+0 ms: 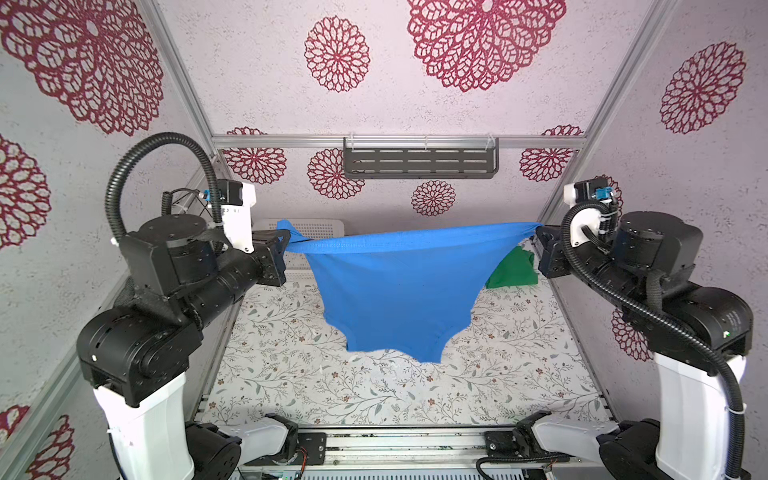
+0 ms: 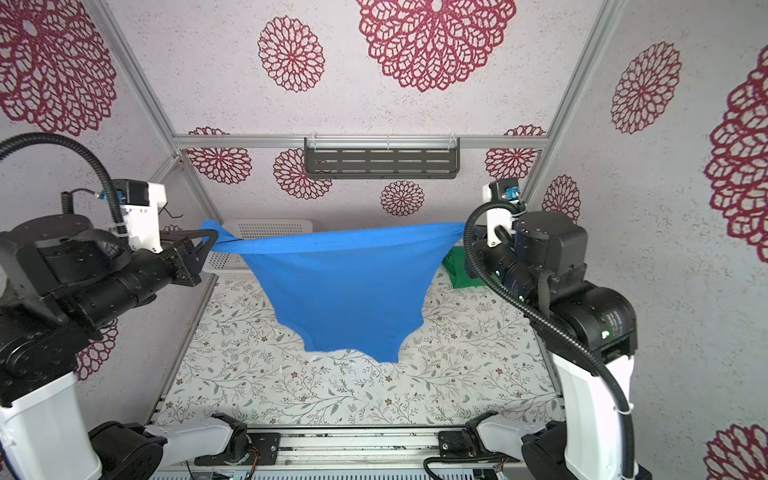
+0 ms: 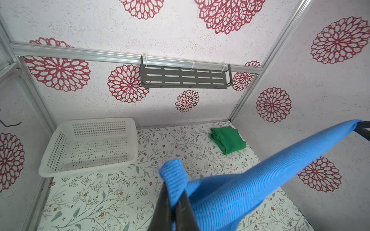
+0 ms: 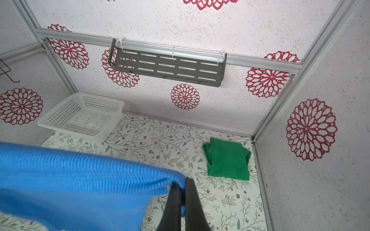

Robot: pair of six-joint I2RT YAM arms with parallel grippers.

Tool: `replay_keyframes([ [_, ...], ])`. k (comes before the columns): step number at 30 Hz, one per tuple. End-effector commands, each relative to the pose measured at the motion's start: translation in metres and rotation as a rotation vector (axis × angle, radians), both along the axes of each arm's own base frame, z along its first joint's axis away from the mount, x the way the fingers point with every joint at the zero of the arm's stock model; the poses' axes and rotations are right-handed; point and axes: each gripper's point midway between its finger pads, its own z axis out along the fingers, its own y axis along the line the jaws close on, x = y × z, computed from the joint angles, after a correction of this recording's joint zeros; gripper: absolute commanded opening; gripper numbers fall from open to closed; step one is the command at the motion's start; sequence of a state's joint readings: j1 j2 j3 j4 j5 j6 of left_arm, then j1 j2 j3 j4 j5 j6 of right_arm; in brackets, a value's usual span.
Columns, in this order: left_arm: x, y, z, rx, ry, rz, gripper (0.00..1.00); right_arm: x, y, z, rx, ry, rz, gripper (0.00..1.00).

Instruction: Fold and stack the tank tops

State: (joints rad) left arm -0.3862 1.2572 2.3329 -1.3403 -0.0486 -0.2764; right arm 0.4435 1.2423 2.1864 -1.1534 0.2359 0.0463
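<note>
Left pincer point(image 3: 174, 190) and right pincer point(image 4: 182, 184) each grip one end of the blue top point(image 1: 390, 291), stretched above the counter point(image 1: 291, 382) middle. The green top point(image 4: 228, 160) lies folded at the far right corner. Spreading step; next, lower the blue top flat with even tension.

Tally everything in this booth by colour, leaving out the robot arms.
Blue tank top: 1
Green tank top: 1
White basket: 1
Grey wall rack: 1
Black wire rack: 1
Total: 5
</note>
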Motion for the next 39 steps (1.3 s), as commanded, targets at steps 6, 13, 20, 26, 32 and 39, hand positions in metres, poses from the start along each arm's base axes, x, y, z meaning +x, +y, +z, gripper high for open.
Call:
replay_keyframes([
  [6, 0.082, -0.027, -0.081, 0.077, 0.250, -0.089, 0.00, 0.080, 0.002, -0.063, -0.124, 0.226, -0.145, 0.00],
  [13, 0.227, -0.039, -0.221, 0.006, 0.559, -0.116, 0.00, 0.188, 0.019, -0.186, -0.055, 0.471, -0.107, 0.00],
  [20, 0.396, -0.025, -0.312, -0.075, 0.507, -0.027, 0.98, 0.320, 0.013, -0.240, 0.039, 0.406, -0.165, 0.51],
  [26, 0.382, -0.010, -0.285, -0.157, 0.454, 0.034, 0.98, 0.321, 0.025, -0.229, 0.058, 0.390, -0.138, 0.72],
  [32, 0.259, -0.038, -0.315, -0.070, 0.600, 0.073, 0.90, 0.241, 0.044, -0.284, 0.057, 0.504, -0.075, 0.68],
  [39, 0.168, -0.127, -0.382, -0.139, 0.710, -0.016, 0.55, 0.165, 0.070, -0.383, 0.060, 0.679, -0.012, 0.49],
])
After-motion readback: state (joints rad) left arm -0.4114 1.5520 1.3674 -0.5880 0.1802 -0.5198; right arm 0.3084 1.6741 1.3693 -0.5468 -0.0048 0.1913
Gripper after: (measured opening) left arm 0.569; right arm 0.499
